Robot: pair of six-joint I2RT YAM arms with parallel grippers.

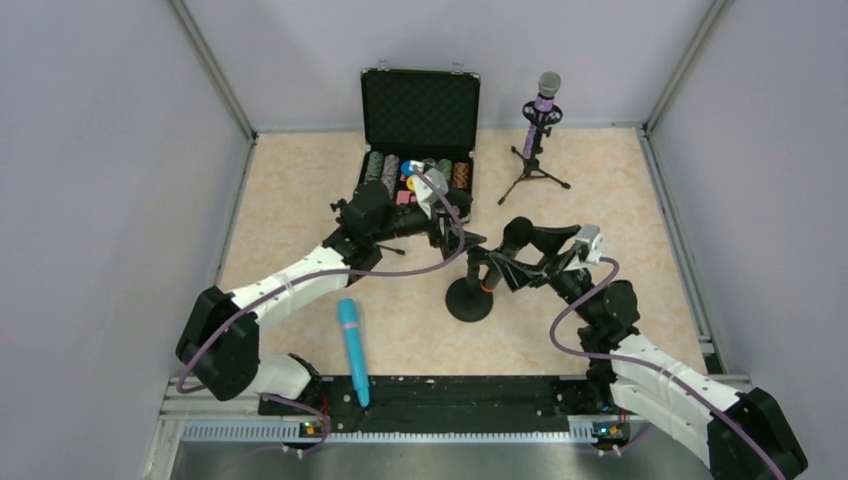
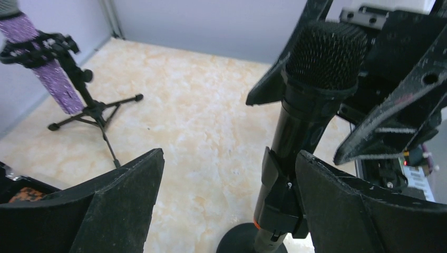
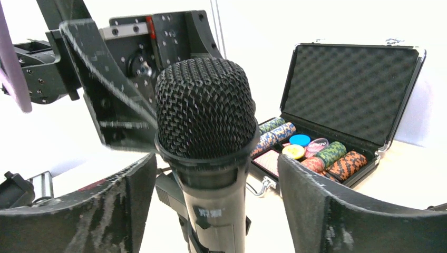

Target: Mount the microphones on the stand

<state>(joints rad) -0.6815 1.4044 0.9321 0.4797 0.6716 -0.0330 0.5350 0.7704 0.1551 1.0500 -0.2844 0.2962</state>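
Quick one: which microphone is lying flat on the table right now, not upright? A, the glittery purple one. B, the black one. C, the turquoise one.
C: the turquoise microphone lies flat on the table, while the purple microphone and the black microphone both stand upright.

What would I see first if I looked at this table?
The black microphone stands upright in its round-based stand in the middle of the table. The left gripper and right gripper are open on either side of it. Next comes the glittery purple microphone, clipped in a tripod stand at the back right, and the turquoise microphone lying flat near the front edge.
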